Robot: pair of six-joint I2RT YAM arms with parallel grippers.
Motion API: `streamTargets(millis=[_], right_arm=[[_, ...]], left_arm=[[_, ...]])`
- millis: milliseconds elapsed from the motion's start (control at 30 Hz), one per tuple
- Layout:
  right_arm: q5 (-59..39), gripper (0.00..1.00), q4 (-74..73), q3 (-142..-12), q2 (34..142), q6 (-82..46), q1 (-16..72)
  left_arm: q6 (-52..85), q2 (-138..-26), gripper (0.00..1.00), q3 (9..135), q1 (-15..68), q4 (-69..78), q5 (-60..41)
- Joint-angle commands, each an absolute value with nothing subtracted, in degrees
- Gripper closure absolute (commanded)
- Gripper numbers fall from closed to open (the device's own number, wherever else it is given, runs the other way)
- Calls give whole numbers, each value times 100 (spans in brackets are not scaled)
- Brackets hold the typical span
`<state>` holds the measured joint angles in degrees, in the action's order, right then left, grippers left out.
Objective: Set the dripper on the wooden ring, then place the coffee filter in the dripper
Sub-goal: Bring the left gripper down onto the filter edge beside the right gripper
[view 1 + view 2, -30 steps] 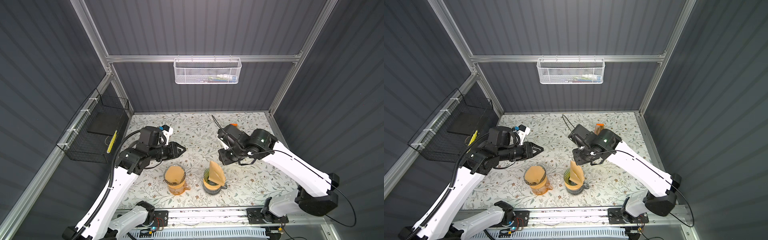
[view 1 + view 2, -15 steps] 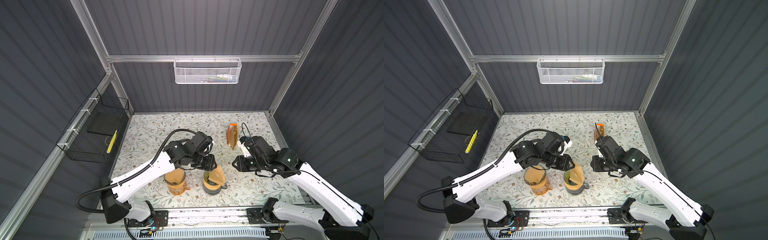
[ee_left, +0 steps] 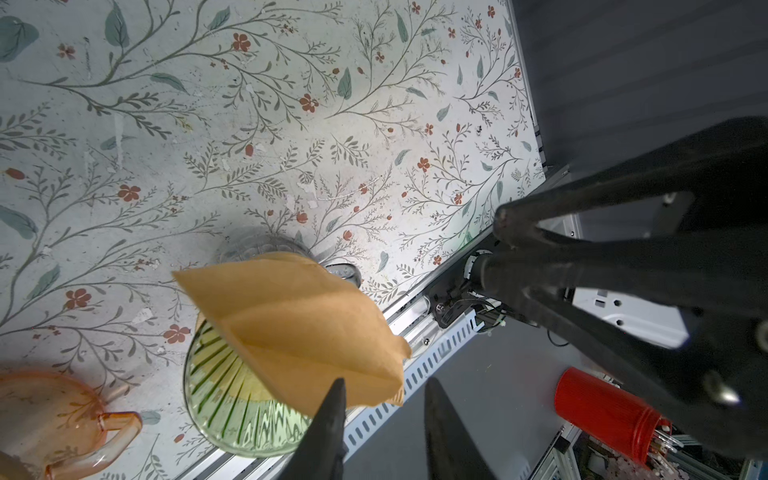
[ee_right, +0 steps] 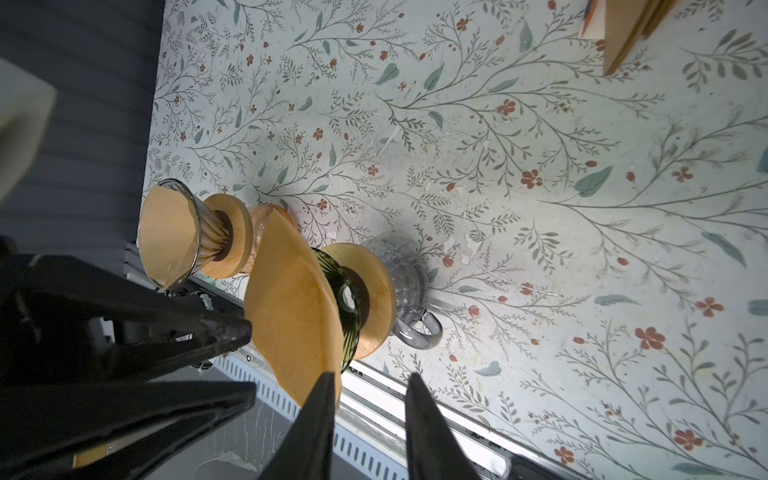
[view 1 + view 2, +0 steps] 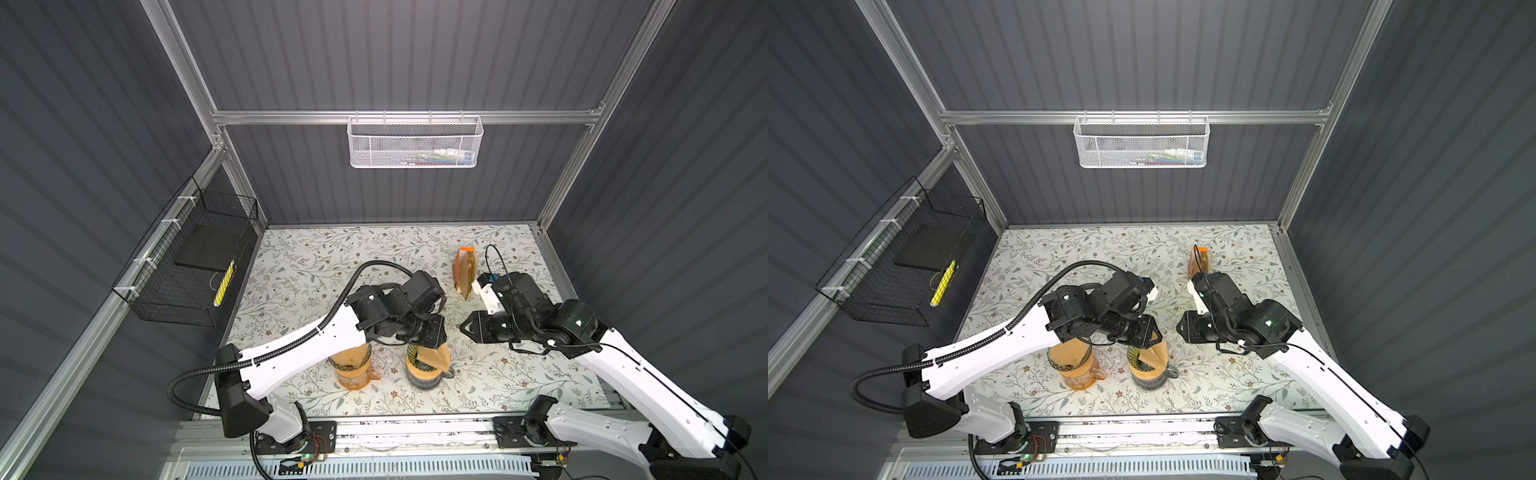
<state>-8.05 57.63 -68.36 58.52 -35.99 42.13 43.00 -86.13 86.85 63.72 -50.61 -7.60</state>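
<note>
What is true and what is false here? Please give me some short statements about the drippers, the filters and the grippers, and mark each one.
1. A brown filter sticks out of the green dripper, tilted. True.
2. The right gripper holds that filter. False: its jaws are open and empty, apart from the filter.
3. The clear dripper on the orange carafe has a second filter seated in it. True.
4. The pack of spare filters lies in the white wall basket. False: it stands on the table, at the back right.
5. The left gripper is shut on the brown filter. False: its jaws are open, beside the filter's edge.
</note>
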Motion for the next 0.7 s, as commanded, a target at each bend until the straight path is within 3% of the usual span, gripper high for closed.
streamTargets(millis=[0, 200, 400, 667], right_arm=[[-1131, 69, 5634, -6769, 5980, -3533, 4200], [-1547, 70, 5362, -6669, 6110, -3612, 4333], [-1451, 67, 5510, -6886, 6371, -3489, 4567], [-1125, 69, 5663, -7187, 6870, -3402, 4909]], left_arm=[[4463, -8470, 67, 8421, 6398, -5027, -694], [4570, -8235, 68, 8147, 6407, -4907, -620], [4688, -7985, 73, 7685, 6407, -4744, -614], [4764, -7755, 75, 7419, 6407, -4562, -600]])
